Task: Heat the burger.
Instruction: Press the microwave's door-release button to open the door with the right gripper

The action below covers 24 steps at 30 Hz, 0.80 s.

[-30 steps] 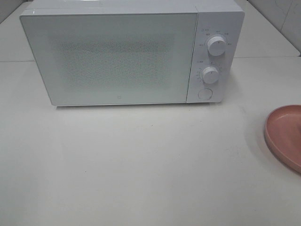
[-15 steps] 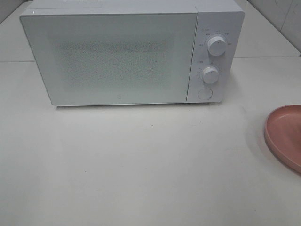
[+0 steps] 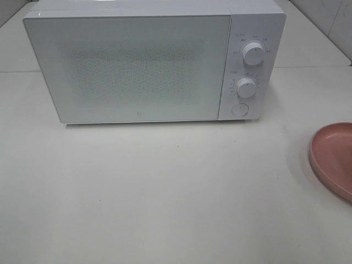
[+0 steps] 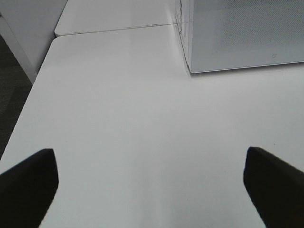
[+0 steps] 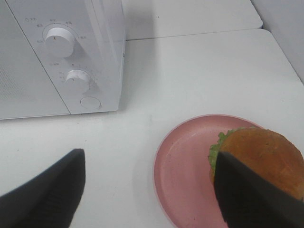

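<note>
- The burger [image 5: 259,159] is parked on the pink plate [image 5: 183,175], on the side of it away from the microwave [image 3: 132,66]. Frilly green lettuce can be seen poking out under the glossy brown bun.
- The plate is set on the white bench [image 3: 165,192], off to the right of the microwave and nearer the front, well clear of it. In the high view it's cut off by the right edge.
- The microwave door is shut, and two dials plus a round button are stacked down its right panel.
- The right jaws are spread wide over the plate with nothing gripped. One finger is seen overlapping the burger's edge in the wrist view, but whether it's touching can't be told.
- The left jaws are spread wide too, held over the bench near the microwave's front left corner, nothing grasped.
</note>
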Available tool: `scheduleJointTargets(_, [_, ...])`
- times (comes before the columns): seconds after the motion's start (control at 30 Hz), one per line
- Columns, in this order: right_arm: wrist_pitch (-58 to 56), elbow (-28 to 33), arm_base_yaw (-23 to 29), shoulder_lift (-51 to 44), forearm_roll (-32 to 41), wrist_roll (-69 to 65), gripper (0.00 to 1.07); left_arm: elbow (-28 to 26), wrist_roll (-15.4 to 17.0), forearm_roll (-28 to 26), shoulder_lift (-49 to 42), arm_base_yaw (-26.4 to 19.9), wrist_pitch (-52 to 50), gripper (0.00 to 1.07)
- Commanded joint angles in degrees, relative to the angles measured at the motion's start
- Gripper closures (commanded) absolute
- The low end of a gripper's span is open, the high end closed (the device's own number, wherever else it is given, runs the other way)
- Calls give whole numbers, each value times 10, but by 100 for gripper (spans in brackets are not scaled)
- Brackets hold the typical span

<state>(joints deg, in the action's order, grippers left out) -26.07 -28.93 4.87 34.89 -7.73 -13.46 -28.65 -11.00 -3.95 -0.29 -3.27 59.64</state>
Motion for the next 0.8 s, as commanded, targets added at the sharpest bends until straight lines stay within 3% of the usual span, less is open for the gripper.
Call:
scheduleJointTargets(0.03, [42, 1, -4, 32, 1, 1, 35, 2, 1, -2, -3, 3, 1, 7])
scheduleJointTargets(0.5, [196, 1, -4, 161, 1, 0, 35, 2, 1, -2, -3, 3, 1, 7])
scheduleJointTargets(0.8, [371, 1, -4, 279, 1, 0, 35, 2, 1, -2, -3, 3, 1, 7])
